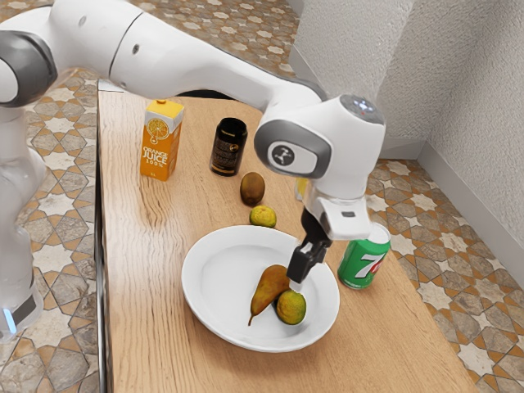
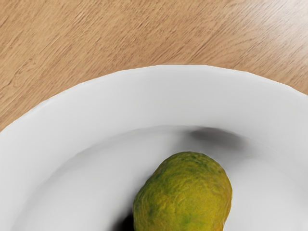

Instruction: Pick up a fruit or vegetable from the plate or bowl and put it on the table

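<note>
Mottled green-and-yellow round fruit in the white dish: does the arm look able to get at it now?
Probably yes: the black pincer hangs just above the mottled round fruit, whose top looks uncovered. The smooth brown pear lies close beside it, so one flank may be tight.

White arm (image 1: 192, 51) aloft and bent, black pincer (image 1: 298, 280) downward

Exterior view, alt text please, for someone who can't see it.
A white robot arm reaches over a round white plate holding a brown pear and a green-yellow citrus fruit, on a wooden table with more fruit and drinks.
</note>
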Motion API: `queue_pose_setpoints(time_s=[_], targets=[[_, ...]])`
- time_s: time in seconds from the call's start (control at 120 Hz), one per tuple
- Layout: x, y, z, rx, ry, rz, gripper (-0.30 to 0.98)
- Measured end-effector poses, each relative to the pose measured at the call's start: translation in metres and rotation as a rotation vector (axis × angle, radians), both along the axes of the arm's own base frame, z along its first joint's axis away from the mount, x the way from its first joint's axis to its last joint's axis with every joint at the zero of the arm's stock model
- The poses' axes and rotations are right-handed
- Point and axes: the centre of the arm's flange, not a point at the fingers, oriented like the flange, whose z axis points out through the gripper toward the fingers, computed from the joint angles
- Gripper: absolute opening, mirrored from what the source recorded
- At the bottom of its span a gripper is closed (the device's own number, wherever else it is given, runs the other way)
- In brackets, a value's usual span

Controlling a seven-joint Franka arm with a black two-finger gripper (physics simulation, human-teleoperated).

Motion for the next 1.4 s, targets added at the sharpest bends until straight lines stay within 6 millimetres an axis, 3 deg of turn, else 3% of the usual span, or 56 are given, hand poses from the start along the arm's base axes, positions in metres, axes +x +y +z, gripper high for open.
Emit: queue_pose_setpoints(time_s=[0.117, 0.225, 0.542, 1.0, 1.4], targets=[[-0.015, -0.025, -0.002, -0.002, -0.002, -0.053, 0.69], [-0.021, -0.034, -0.006, -0.002, -0.002, -0.075, 0.69], [-0.015, -0.011, -0.017, 0.0, 0.004, -0.042, 0.69], [-0.033, -0.039, -0.04, -0.009, 0.024, -0.098, 0.69], [-0.016, -0.013, -0.051, -0.006, 0.031, -0.054, 0.69]])
